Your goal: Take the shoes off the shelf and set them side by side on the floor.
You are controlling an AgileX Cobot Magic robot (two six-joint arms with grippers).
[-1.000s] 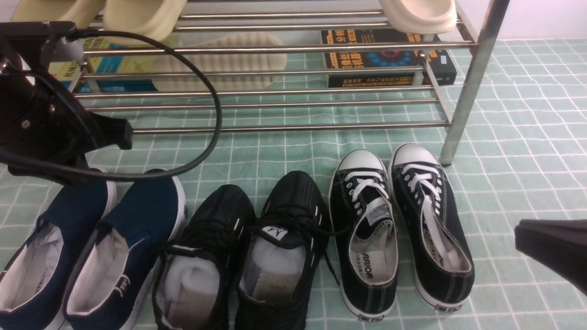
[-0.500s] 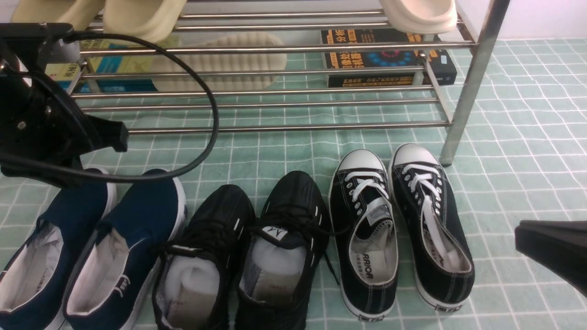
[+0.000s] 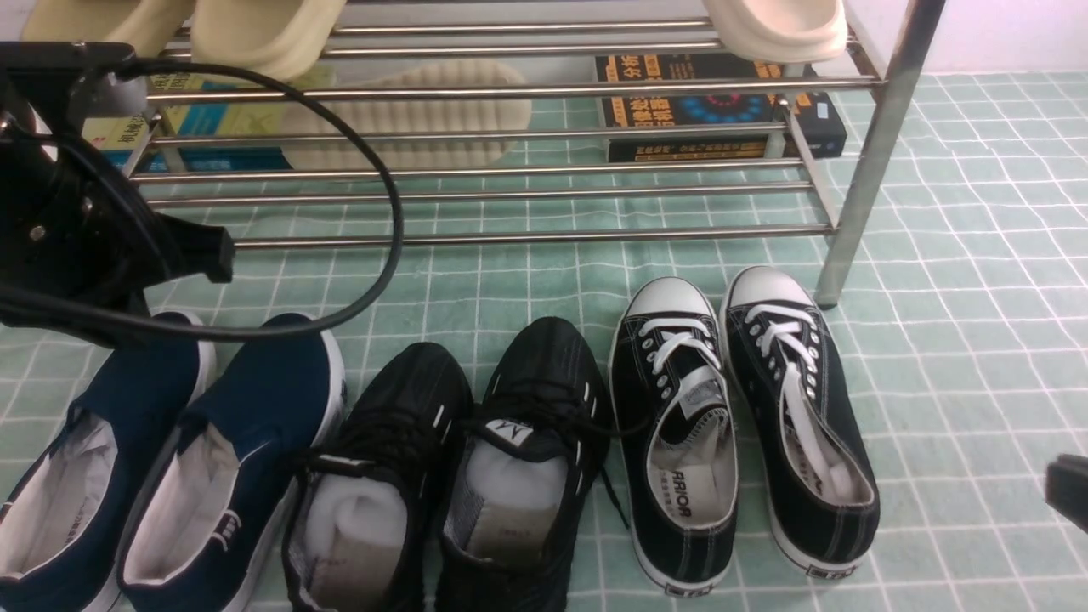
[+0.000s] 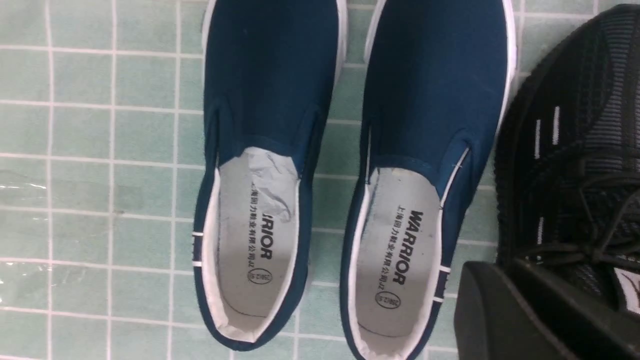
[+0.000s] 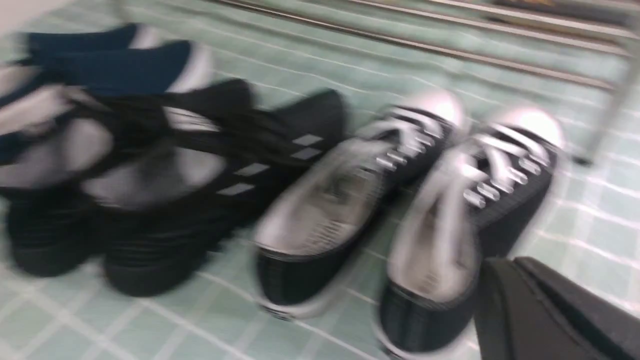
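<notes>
The shoes, two all-black knit sneakers (image 3: 374,476) (image 3: 531,442) stuffed with white paper, stand side by side on the pale green tiled floor (image 3: 977,297), toes toward the silver tube shelf (image 3: 858,187). One of them shows beside my left gripper (image 4: 500,280), which hovers shut and holds nothing. My left arm (image 3: 76,229) hangs over the navy pair. Only a corner of my right gripper (image 3: 1073,489) shows at the front view's right edge. In the blurred right wrist view that gripper (image 5: 510,272) is shut, empty, near a canvas sneaker's heel.
Navy slip-ons (image 3: 170,459) sit left of the black pair, black canvas sneakers with white toe caps (image 3: 680,425) to the right. Cream slippers (image 3: 263,30) (image 3: 778,25) lie on the shelf's upper tier. Books (image 3: 714,110) lie behind the lower rails.
My right gripper has pulled back toward the right edge of the front view. The left arm has drifted slightly left. The shoes have not moved.
</notes>
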